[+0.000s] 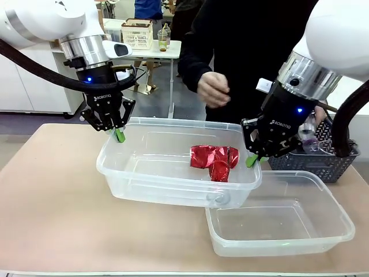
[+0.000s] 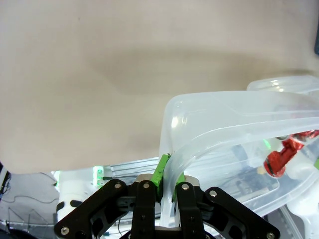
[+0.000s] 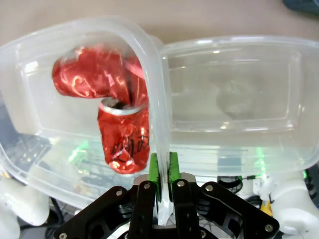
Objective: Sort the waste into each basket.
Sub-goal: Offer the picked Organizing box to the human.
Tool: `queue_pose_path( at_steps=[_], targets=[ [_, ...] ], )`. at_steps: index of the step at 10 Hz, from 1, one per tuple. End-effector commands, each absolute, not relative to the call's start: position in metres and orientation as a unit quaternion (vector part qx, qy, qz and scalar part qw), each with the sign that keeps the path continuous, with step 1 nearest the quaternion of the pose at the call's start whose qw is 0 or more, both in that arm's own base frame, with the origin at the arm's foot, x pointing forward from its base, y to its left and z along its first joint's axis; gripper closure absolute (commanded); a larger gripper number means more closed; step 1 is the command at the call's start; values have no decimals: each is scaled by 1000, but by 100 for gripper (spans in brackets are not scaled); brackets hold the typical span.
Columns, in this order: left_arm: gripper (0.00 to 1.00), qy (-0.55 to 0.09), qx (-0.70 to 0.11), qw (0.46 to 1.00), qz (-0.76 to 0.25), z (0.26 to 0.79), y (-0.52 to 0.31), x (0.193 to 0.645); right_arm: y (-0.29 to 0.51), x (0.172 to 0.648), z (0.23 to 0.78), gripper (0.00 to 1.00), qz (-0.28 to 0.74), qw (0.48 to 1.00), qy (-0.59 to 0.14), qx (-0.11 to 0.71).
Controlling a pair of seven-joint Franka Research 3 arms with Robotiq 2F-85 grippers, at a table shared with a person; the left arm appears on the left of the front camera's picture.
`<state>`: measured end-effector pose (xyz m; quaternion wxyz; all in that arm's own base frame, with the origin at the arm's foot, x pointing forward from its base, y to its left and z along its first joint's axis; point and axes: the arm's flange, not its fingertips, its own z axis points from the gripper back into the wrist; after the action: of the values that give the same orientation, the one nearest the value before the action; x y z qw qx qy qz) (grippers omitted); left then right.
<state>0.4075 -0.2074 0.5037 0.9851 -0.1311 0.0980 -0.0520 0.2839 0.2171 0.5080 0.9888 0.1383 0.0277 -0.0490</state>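
The left gripper (image 1: 119, 136) is clamped on the clear tub (image 1: 151, 183) at its far-left rim, the right gripper (image 1: 252, 160) on its right rim, long axis between them. The crushed red cans (image 1: 214, 160) lie inside, nearest the right gripper; the second tub (image 1: 341, 226) sits under its near-right corner

A robotics lab: white robot arm (image 1: 34, 17) over a beige table (image 1: 52, 196), white cabinets (image 1: 34, 92), a far worktable (image 1: 173, 46)
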Motion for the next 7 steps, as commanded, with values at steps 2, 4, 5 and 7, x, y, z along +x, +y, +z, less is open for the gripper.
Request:
queue_pose_path(
  at_steps=[2,4,5,7],
  targets=[
    [94,92,-134,986,-43,510,-209,406,216,284,512,92,-45,989,29,138],
    [94,92,-134,986,-43,510,-209,406,216,284,512,92,-45,989,29,138],
    [94,92,-134,986,-43,510,-209,406,216,284,512,92,-45,989,29,138],
    [94,92,-134,986,-43,510,-209,406,216,284,512,92,-45,989,29,138]
  ],
)
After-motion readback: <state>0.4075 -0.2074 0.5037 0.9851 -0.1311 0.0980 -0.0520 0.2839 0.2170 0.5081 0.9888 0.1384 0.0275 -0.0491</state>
